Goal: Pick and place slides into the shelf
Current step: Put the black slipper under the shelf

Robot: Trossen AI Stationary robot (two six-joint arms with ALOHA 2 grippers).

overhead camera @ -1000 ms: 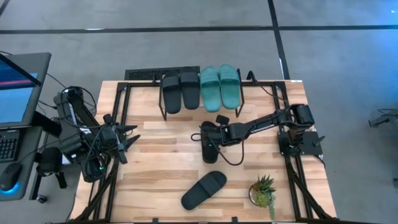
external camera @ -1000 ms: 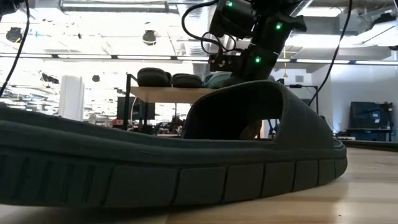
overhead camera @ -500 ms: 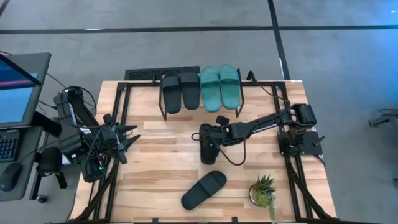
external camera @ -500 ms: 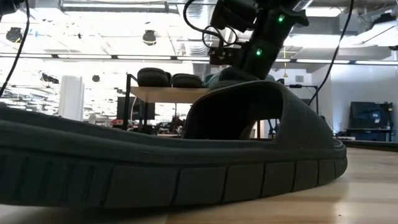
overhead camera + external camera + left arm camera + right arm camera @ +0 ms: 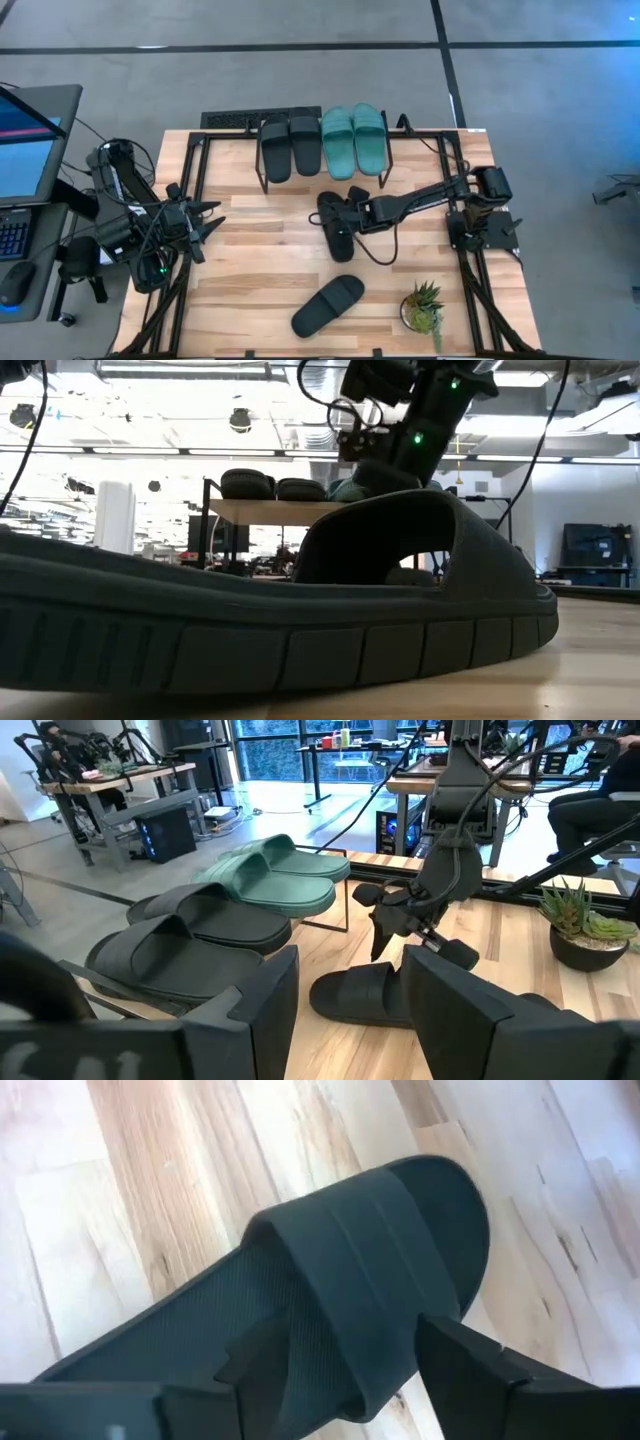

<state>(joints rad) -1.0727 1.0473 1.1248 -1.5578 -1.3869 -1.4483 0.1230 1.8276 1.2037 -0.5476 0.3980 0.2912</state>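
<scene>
Now R gripper (image 5: 338, 212) open over black slide (image 5: 337, 238) – L gripper (image 5: 205, 222) idle

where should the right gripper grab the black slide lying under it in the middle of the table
Take the black slide by its wide strap, coming straight down from above. The strap arches up off the flat sole, giving the fingers two sides to close on. The right gripper already hangs open astride it, one finger on each side.

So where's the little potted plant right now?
In the high view the potted plant stands near the table's front right corner, just right of the loose black slide and in front of the right arm.
</scene>
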